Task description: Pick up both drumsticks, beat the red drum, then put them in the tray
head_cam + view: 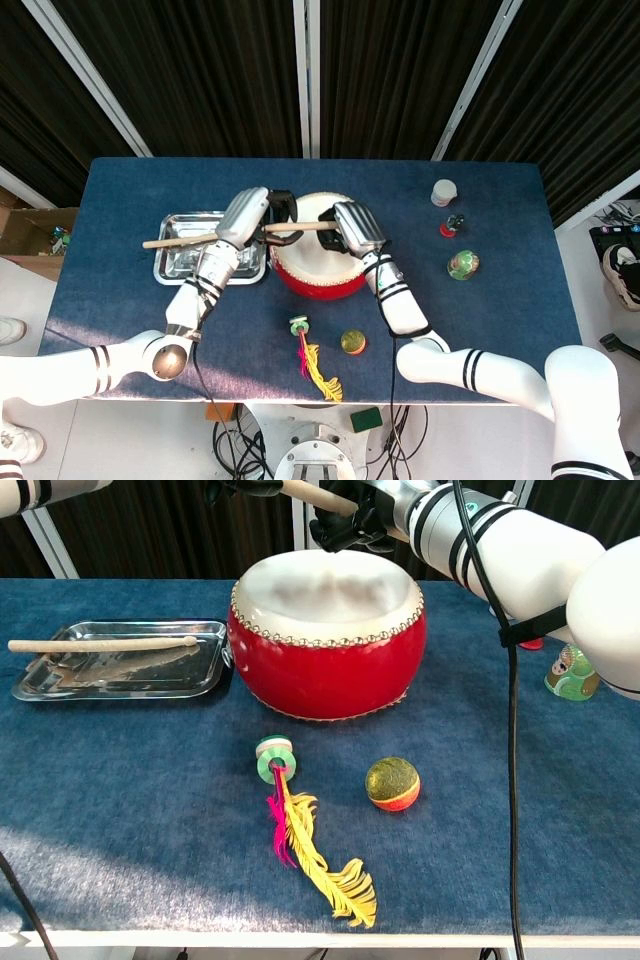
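One drumstick (100,644) already lies across the tray (200,670) left of the red drum (328,665), while the right hand (355,228) grips the second drumstick (300,227) above the drumhead and the left hand (243,218) grips that stick's other end.

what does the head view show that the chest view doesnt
Only the head view shows the left hand above the tray, a white cup near the far edge, and the full table edges.

Only the chest view shows the drum's studded side wall up close and the feather toy's curled tip.

Both show the red drum, the tray, a drumstick across it, the right hand gripping the other drumstick, and the ball.
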